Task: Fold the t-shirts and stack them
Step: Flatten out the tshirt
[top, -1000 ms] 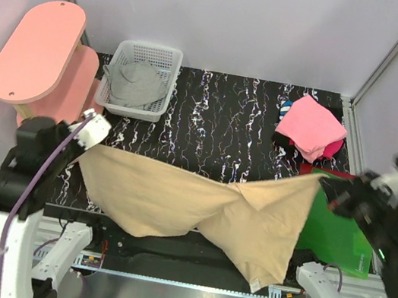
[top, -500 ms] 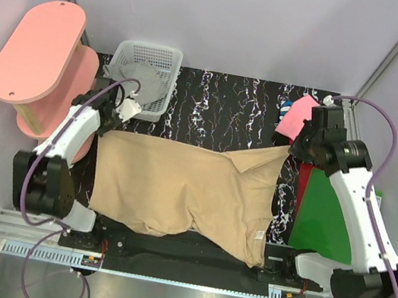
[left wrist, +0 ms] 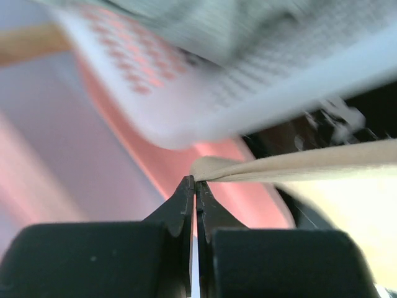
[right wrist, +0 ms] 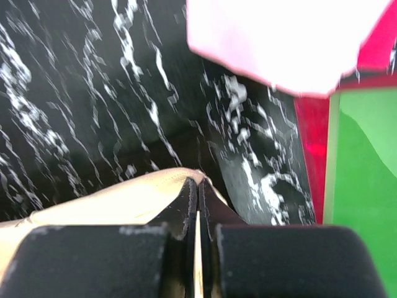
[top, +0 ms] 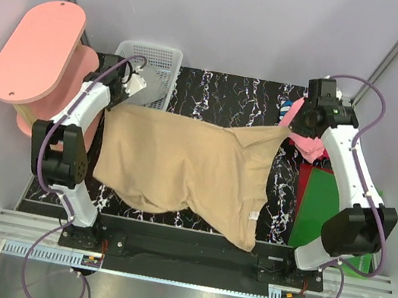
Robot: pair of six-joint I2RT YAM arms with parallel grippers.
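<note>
Gripping tan t-shirt [top: 181,165] corners: I've left gripper [left wrist: 194,180] clenched beside basket [top: 171,54], right gripper [right wrist: 198,181] clenched far from it; white label [top: 253,216] unreadable.

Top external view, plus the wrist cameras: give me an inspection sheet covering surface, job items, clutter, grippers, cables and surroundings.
Surface: black marbled table, bare in the far middle.
Job's things: tan t-shirt held up off the table, pulled out by its two far corners; grey t-shirt lies in the white mesh basket; pink t-shirt at far right, partly hidden by the right arm.
Clutter: green sheet at the right edge, with a red item showing beside it.
Grippers: left gripper and right gripper each pinch a corner of the tan shirt.
Cables: purple cables loop along both arms, clear of the cloth.
Surroundings: pink stand at left; plain pale walls.
</note>
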